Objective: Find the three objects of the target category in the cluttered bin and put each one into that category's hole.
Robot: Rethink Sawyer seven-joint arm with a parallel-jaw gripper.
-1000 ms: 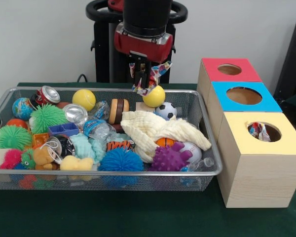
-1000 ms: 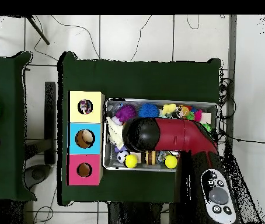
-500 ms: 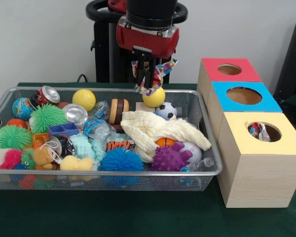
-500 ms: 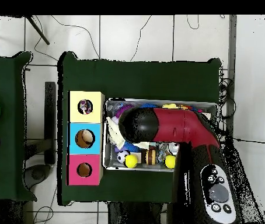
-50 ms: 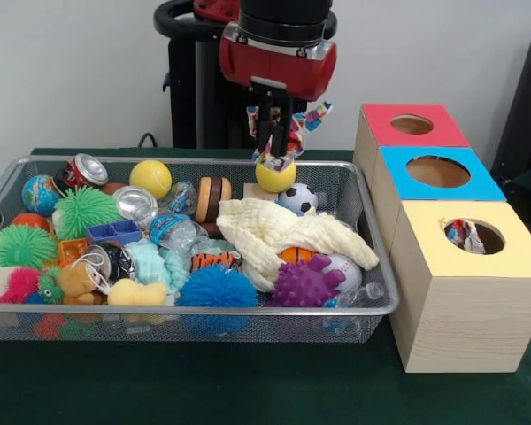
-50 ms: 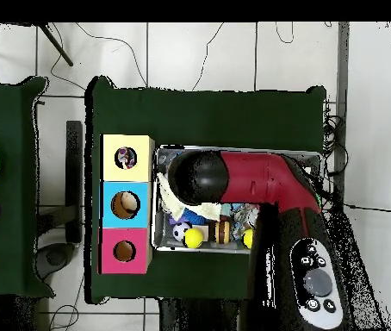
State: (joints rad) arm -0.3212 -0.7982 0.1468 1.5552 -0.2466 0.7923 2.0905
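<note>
Rising and shifting toward the boxes since a second ago: gripper (image 5: 275, 142), jaws clamped on patterned cloth scrap (image 5: 294, 131) above bin. Advisable: clearing rim, centring over yellow box hole (image 5: 474, 235).

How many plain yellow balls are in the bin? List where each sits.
2. One yellow ball sits near the back rim beside the crushed can. The other yellow ball sits at the back behind the gripper. More may be buried under clutter.

Crumpled colourful wrapper (image 5: 294, 133) hangs above the bin (image 5: 35, 305).
</note>
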